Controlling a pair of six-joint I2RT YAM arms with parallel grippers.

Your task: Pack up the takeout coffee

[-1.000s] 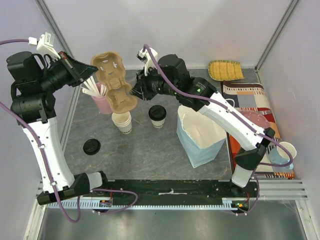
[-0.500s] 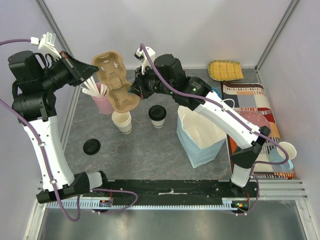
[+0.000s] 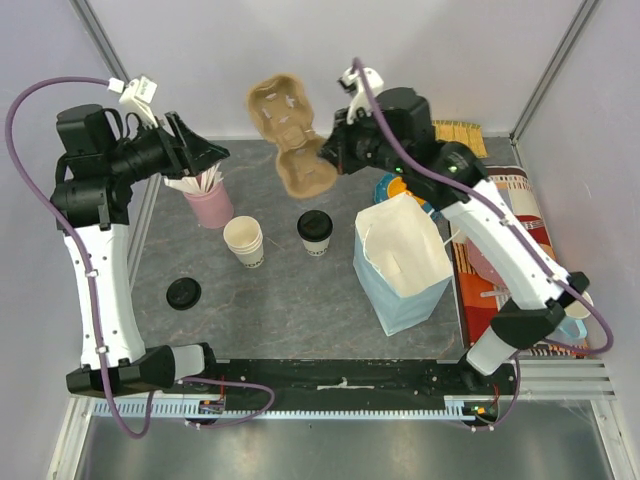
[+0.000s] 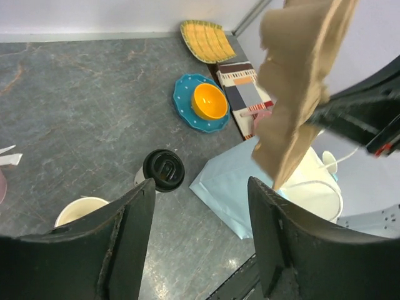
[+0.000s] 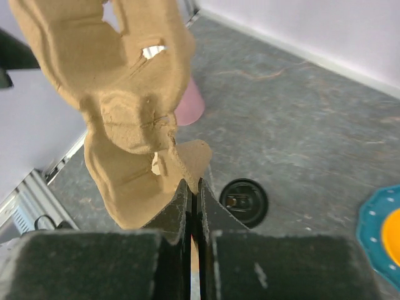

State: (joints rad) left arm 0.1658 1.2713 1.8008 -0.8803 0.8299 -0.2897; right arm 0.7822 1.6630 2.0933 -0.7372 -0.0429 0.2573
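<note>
The takeout coffee (image 3: pixel 314 230), a white cup with a black lid, stands on the grey table mid-scene; it also shows in the left wrist view (image 4: pixel 164 170) and below the right fingers (image 5: pixel 244 201). My right gripper (image 3: pixel 336 156) is shut on the edge of a brown cardboard cup carrier (image 3: pixel 290 135), which hangs in the air behind and slightly left of the coffee. In the right wrist view the gripper (image 5: pixel 192 184) pinches the carrier's (image 5: pixel 125 94) rim. My left gripper (image 3: pixel 208 152) is open and empty, off to the left and apart from the carrier (image 4: pixel 300 87).
An open light-blue paper bag (image 3: pixel 405 265) stands right of the coffee. Stacked lidless cups (image 3: pixel 244 240), a pink cup of sticks (image 3: pixel 212 205) and a loose black lid (image 3: pixel 183 293) sit left. A blue plate with an orange bowl (image 4: pixel 209 101), a yellow woven dish (image 3: pixel 465 130) and a patterned mat (image 3: pixel 520 215) lie right.
The left gripper has let go of the carrier and opened. The right arm has carried the carrier to the right.
</note>
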